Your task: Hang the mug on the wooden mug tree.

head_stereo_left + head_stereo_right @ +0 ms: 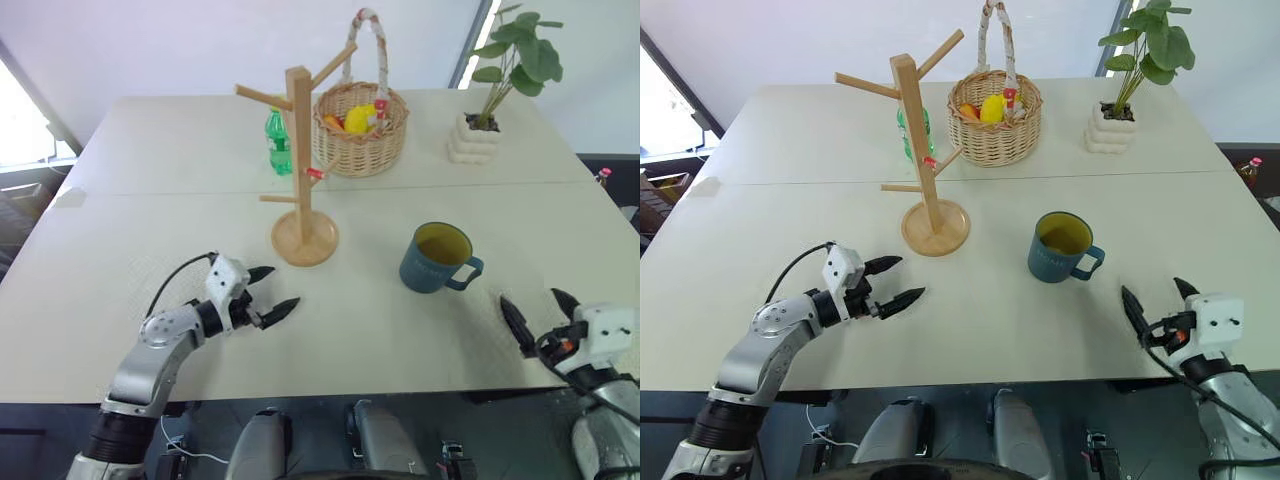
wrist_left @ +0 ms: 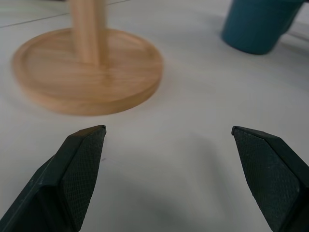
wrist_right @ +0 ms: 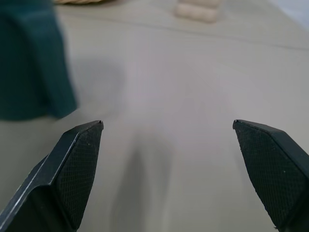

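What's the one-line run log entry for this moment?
mug: upright on table, unheld | tree: pegs bare | left claw: open, near tree base | right claw: open, right of mug

Pale lettering on the mug [image 1: 436, 262]: too small to read. Green bottle [image 1: 278, 143] partly hidden behind the wooden mug tree [image 1: 301, 160] post. In the left wrist view, tree post cut off at 12 o'clock, mug cropped at 1 o'clock. In the right wrist view, mug blurred, cropped at 9 o'clock.
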`<state>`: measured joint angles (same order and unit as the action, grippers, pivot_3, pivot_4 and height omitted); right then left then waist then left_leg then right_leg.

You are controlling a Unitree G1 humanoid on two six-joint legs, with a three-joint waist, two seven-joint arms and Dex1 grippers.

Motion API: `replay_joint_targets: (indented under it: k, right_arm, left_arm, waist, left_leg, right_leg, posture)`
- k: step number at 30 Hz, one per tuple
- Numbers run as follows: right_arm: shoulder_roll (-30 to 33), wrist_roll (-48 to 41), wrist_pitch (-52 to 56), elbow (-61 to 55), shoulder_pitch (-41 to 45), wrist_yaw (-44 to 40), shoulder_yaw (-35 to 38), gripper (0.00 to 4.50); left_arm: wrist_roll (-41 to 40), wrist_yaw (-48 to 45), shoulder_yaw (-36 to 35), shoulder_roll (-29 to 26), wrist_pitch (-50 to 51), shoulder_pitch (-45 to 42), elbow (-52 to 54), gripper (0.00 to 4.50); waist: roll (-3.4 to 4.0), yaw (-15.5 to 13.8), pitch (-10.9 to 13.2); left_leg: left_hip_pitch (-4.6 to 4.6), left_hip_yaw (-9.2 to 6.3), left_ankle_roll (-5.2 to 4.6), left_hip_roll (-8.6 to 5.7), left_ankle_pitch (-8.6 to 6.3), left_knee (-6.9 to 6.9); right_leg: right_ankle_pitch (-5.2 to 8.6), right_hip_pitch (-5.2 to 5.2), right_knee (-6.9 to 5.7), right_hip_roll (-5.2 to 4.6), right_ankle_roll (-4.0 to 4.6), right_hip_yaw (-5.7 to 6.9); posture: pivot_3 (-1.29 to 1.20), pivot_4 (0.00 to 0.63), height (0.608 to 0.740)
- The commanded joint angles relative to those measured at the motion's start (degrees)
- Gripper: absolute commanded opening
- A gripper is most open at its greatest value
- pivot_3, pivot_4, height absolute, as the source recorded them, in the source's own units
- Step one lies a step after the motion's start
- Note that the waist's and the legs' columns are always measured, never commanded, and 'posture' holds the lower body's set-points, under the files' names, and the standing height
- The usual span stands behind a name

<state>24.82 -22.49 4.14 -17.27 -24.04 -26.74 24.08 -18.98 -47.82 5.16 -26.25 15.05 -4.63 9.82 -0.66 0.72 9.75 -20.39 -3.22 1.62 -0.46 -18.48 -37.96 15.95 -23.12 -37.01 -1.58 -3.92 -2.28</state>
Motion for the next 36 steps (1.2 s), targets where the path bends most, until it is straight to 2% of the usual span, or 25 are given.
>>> replay_joint_targets:
  k: [1, 5, 11, 28, 31, 36]
  right_arm:
    - [-1.1, 2.2, -0.8, -2.5, 1.6, 2.1, -1.3, 4.46]
    - [-2.3, 2.9, -0.6, -1.5, 3.9, 2.7, -3.1, 4.46]
    - [-4.2, 4.8, -1.2, 0.1, 6.4, 3.4, -6.4, 4.46]
    - [-6.6, 6.7, -3.4, 8.3, 14.6, 7.2, -7.4, 4.46]
    - [-6.7, 6.7, -3.5, 8.7, 15.0, 6.9, -7.9, 3.62]
    - [-7.2, 5.6, -3.3, 7.5, 14.8, 5.3, -9.2, 1.08]
  left_arm:
    - [0.3, -1.7, 2.2, 0.4, -2.6, -0.7, 3.1, 4.50]
    - [-3.0, -3.3, 2.3, 3.1, -4.0, -0.8, 4.4, 4.50]
    - [-3.8, -3.7, 3.1, 3.2, -2.9, -1.0, 6.2, 4.50]
    - [-2.9, -3.0, 3.4, 3.2, -4.1, 0.6, 7.1, 4.50]
    - [-2.8, -2.8, 3.4, 3.1, -4.4, 0.7, 7.1, 4.50]
    - [-2.7, -2.5, 3.2, 2.9, -4.4, 1.0, 7.3, 4.50]
  waist:
    - [0.01, 0.1, 0.0]
    - [0.01, -0.1, 0.0]
    - [0.03, -0.1, 0.0]
    - [0.04, 0.0, 0.0]
    - [0.05, 0.0, 0.0]
    - [0.05, 0.0, 0.0]
  left_leg:
    - [0.00, 0.03, 0.00, 0.00, 0.00, -0.01]
    - [-0.01, 0.03, 0.00, 0.00, 0.00, -0.04]
    - [-0.02, -0.01, 0.00, -0.01, 0.00, -0.02]
    - [0.02, 0.03, -0.01, -0.02, 0.00, -0.05]
    - [0.02, 0.02, -0.01, -0.02, 0.00, -0.05]
    - [0.02, 0.02, -0.01, -0.02, 0.00, -0.05]
  right_leg:
    - [0.00, 0.00, 0.00, 0.00, 0.00, -0.02]
    - [0.00, 0.00, 0.01, 0.00, 0.00, -0.02]
    - [-0.01, -0.01, 0.00, 0.05, -0.01, 0.00]
    - [-0.01, 0.01, -0.02, 0.07, -0.02, -0.01]
    - [-0.01, 0.01, -0.03, 0.08, -0.02, -0.01]
    - [-0.01, 0.01, -0.03, 0.07, -0.02, -0.01]
  posture:
    - [0.00, 0.150, 0.740]
    - [0.00, 0.150, 0.740]
    - [0.00, 0.150, 0.740]
    - [0.00, 0.150, 0.740]
    - [0.00, 0.150, 0.740]
    - [0.00, 0.150, 0.740]
